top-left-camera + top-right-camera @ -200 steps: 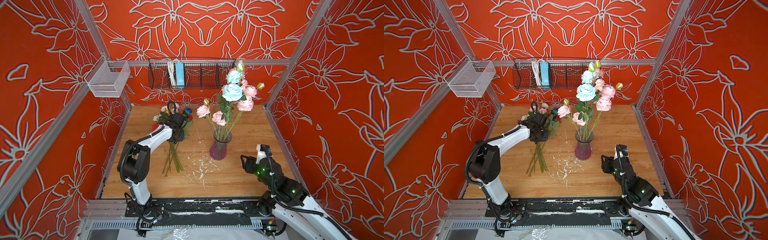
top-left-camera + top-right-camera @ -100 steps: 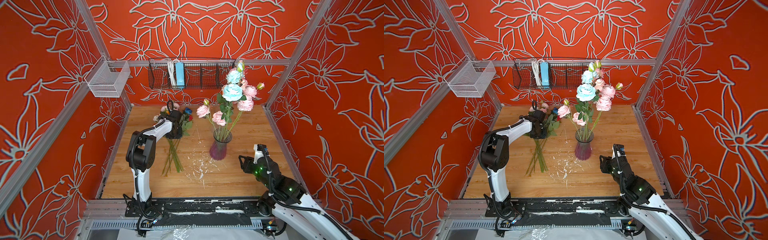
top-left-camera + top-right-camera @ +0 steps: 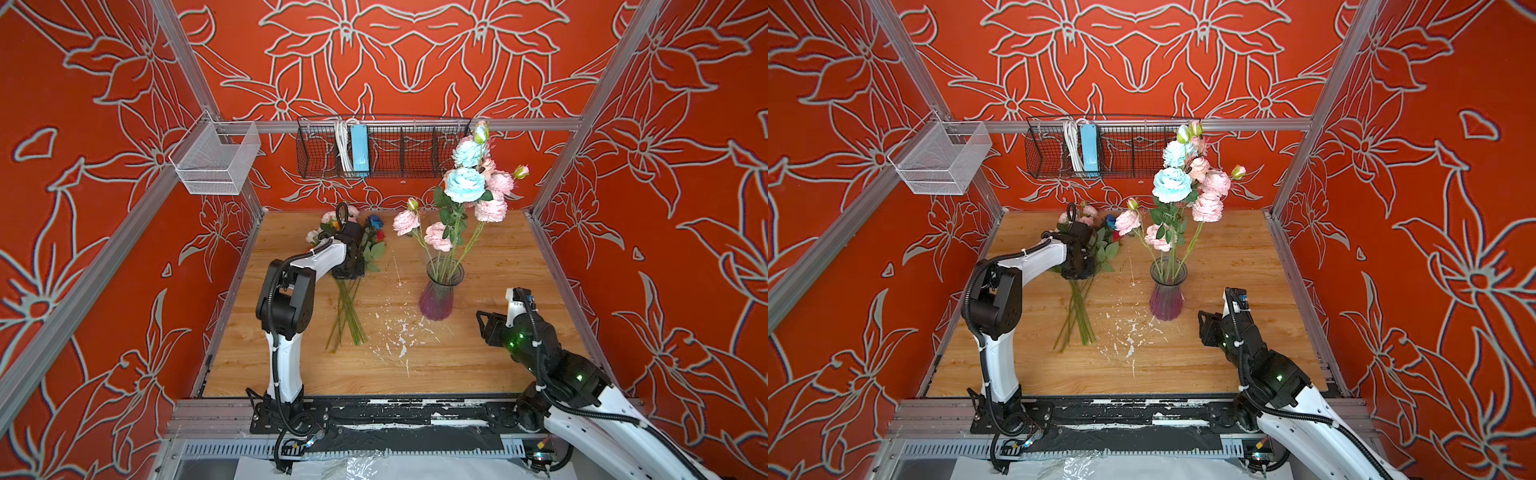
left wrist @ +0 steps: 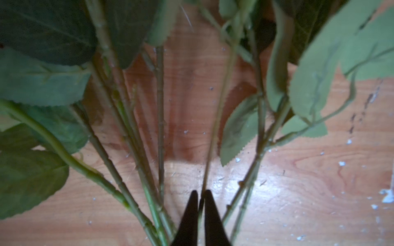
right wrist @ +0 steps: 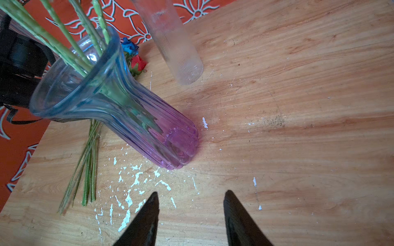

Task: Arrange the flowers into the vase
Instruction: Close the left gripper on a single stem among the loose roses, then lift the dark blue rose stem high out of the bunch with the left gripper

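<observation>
Several loose flowers lie bundled at the back left of the wooden table, stems [image 3: 348, 312] [image 3: 1077, 316] pointing forward, with a blue bloom [image 3: 375, 221] and a red one [image 3: 380, 236] beside the arm. My left gripper [image 4: 200, 192] [image 3: 348, 270] [image 3: 1076, 272] is pressed down on this bundle, shut on one thin green stem [image 4: 215, 127]. The purple-tinted glass vase [image 3: 438, 299] [image 3: 1167, 299] [image 5: 149, 127] stands mid-table holding pink and light blue flowers [image 3: 463, 185] [image 3: 1171, 185]. My right gripper [image 5: 190, 194] [image 3: 482, 322] [image 3: 1202, 320] hovers open and empty, front right of the vase.
A black wire basket [image 3: 382, 153] with a white cable and a blue block hangs on the back wall. A white mesh basket [image 3: 216, 162] hangs at the left corner. White flecks [image 3: 395, 332] dot the table. A clear ribbed tube [image 5: 172, 40] stands behind the vase.
My left gripper's jaws have closed onto a stem in the bundle, and the left arm's elbow has swung forward. The right gripper has barely moved.
</observation>
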Controlling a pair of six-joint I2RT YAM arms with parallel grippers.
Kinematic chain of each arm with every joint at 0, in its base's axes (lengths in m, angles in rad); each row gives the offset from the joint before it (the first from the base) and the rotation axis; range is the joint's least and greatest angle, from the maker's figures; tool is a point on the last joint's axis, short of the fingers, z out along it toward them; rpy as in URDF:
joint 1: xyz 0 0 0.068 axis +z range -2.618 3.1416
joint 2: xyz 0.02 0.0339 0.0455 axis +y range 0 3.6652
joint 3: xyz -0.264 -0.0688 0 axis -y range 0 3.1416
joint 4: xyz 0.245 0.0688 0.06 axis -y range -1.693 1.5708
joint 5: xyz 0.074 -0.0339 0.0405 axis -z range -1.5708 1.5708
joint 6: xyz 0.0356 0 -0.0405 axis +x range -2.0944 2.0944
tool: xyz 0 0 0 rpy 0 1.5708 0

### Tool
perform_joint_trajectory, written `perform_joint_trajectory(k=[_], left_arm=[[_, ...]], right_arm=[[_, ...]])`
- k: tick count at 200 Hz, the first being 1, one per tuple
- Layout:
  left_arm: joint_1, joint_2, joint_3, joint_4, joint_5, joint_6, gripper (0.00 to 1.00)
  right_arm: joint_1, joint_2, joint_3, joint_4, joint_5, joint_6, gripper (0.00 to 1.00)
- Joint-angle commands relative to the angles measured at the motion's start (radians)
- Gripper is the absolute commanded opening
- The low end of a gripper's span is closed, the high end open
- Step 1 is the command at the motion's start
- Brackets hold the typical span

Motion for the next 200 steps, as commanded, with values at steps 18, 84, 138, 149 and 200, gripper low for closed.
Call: perform_joint_trajectory(k=[18, 84, 138, 149, 200], left_arm=[[-0.001, -0.051, 0.02, -0.046, 0.034, -0.003, 0.0], [-0.002, -0.311, -0.107, -0.032, 0.108, -0.049, 0.0], [-0.008, -0.784, -0.48, 0.141, 0.238, -0.169, 0.0], [-0.015, -0.927, -0.579, 0.239, 0.279, -0.179, 0.0], [-0.139, -1.443, -0.812, 0.619, 0.209, -0.143, 0.0]], right_arm=[[0.004, -0.005, 0.017, 0.0, -0.011, -0.005, 0.51], [0.004, -0.035, 0.049, -0.022, -0.005, -0.015, 0.5], [0.003, -0.085, 0.072, -0.053, -0.006, -0.025, 0.5], [0.004, -0.104, 0.069, -0.053, -0.002, -0.024, 0.5], [0.004, -0.139, 0.062, -0.054, -0.001, -0.009, 0.5]])
